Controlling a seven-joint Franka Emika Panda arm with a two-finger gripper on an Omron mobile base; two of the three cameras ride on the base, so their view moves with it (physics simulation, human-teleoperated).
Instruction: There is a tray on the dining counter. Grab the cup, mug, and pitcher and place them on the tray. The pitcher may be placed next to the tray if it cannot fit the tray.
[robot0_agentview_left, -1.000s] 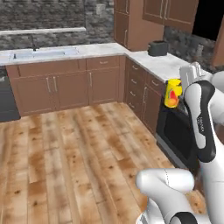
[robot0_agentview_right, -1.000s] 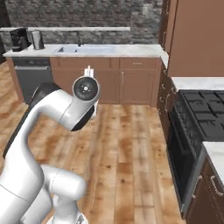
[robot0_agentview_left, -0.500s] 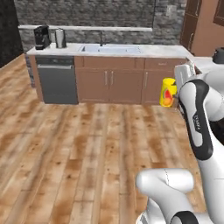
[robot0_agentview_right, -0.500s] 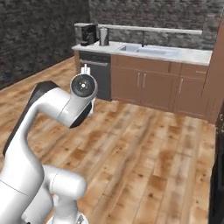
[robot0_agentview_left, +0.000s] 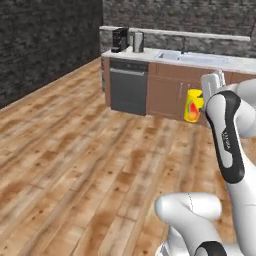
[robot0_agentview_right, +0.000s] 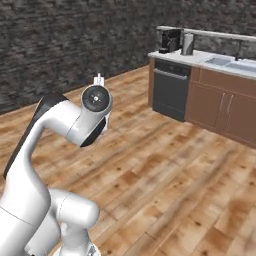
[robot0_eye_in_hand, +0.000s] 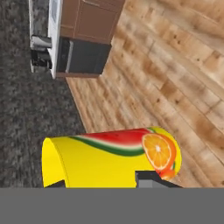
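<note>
Gripping cup (robot0_eye_in_hand: 109, 159), gripper (robot0_agentview_left: 200, 102) part-closed round it, held aloft.

The glossy yellow cup (robot0_eye_in_hand: 109, 159) looks smooth plastic above a grainy wooden plank floor (robot0_agentview_left: 75, 165).

Both base views look forward over wood floor (robot0_agentview_left: 75, 165) toward the same dishwasher (robot0_agentview_right: 170, 90); hand view sits close.
</note>
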